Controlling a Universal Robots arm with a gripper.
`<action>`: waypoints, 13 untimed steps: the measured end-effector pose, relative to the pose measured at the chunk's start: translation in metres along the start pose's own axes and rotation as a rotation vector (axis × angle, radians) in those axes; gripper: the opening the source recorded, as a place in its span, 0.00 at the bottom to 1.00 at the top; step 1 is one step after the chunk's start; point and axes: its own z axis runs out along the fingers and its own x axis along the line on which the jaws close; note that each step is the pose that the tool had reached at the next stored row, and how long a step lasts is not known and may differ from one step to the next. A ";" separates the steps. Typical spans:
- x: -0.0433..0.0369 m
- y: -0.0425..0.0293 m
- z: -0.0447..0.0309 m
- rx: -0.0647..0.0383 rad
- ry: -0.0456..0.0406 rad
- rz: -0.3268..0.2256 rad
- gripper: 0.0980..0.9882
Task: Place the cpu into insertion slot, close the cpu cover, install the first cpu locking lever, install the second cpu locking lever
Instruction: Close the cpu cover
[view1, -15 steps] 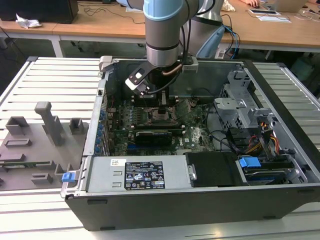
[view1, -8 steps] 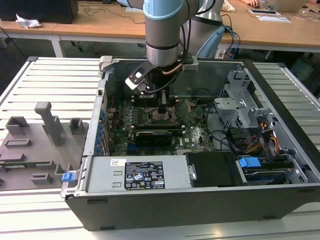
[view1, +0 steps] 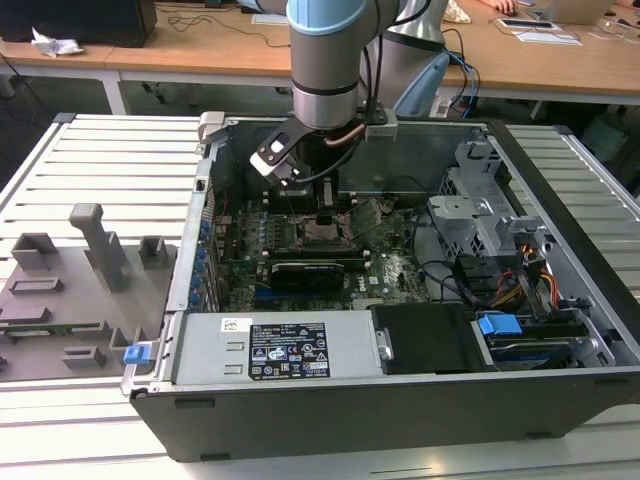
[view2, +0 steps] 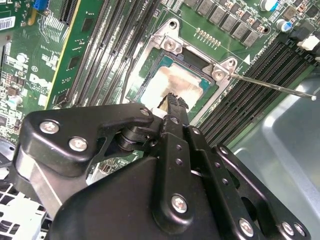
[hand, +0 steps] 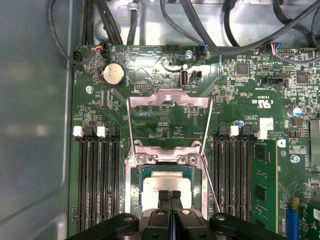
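A slatted white bench (view1: 100, 160) carries an open computer case (view1: 400, 400), lying on its side. The arm (view1: 325, 60) comes down from above into the case's middle and sets the gripper (view1: 325, 215) over the green motherboard (view1: 390, 270). On the bench at the exterior view's left lies a grey fixture plate (view1: 60, 300) with upright blocks.

In the first wrist view, black memory slots (hand: 97, 180) run in banks on both sides of the insertion slot (hand: 138, 176). The cpu cover (hand: 167, 96) is swung open, away from the slot. It is hinged at the slot's far edge by two screws, and bare board shows through its window. Its long sides run the same way as the memory slots.

The cpu (hand: 160, 181) lies flat in the insertion slot, with its pale, smudged face up. It is square, so it has no long axis, and its edges run parallel to the slot's rim and to the memory slots.

The fingers (hand: 164, 200) are pressed together side by side with nothing between them. Their tips point down over the near part of the cpu's face. Whether they touch it cannot be told.

In the second wrist view, a thin locking lever (view2: 272, 85) sticks out sideways from the slot's corner across the neighbouring memory slots, unlatched.
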 end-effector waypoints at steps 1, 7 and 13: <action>0.0000 0.0000 -0.0005 0.000 0.0000 0.000 0.01; 0.0000 0.0002 -0.0022 0.000 -0.0002 0.003 0.01; 0.0000 0.0003 -0.0032 0.000 -0.0005 0.007 0.01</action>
